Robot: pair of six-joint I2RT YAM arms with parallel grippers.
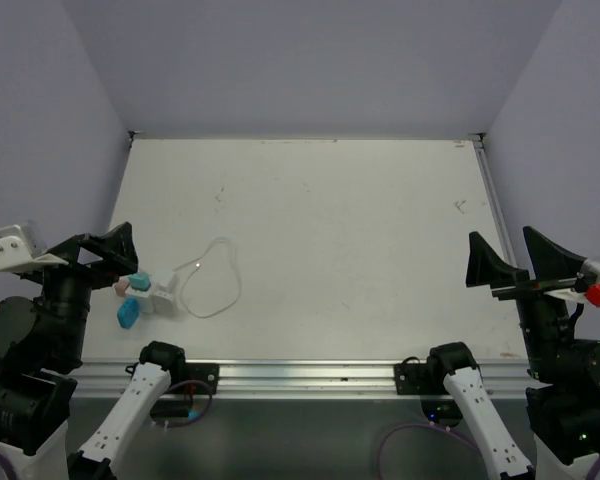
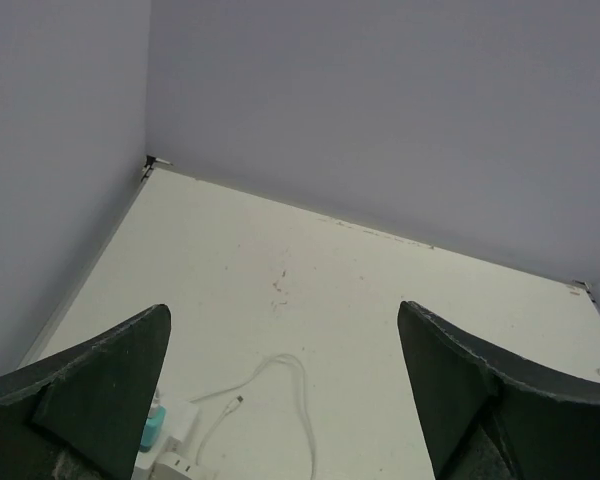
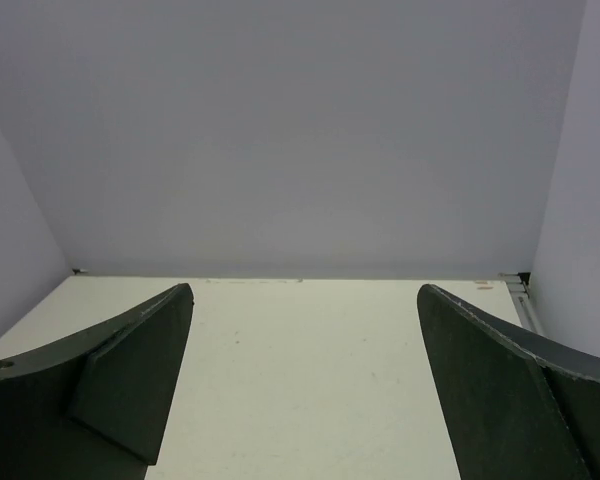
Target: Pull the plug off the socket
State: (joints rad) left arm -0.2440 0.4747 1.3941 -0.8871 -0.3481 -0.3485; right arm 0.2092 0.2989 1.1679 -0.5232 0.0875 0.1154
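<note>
Status: plug not yet pulled. The socket (image 1: 166, 298), a white block, lies at the lower left of the top view, near the front edge of the desk (image 1: 360, 240). A teal plug (image 1: 140, 283) sits against its left end, and a white cable (image 1: 218, 278) loops to its right. The left claw (image 1: 108, 252) hangs released just up-left of the plug, jaws wide, probably to straddle it. The right claw (image 1: 508, 262), released and empty, sits at lower right, well apart, and is likely held in reserve to brace the socket.

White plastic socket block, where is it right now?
The white plastic socket block sits at the table's near-left corner in the top view, beside the left tool, its thin white cable looping to the right.
</note>
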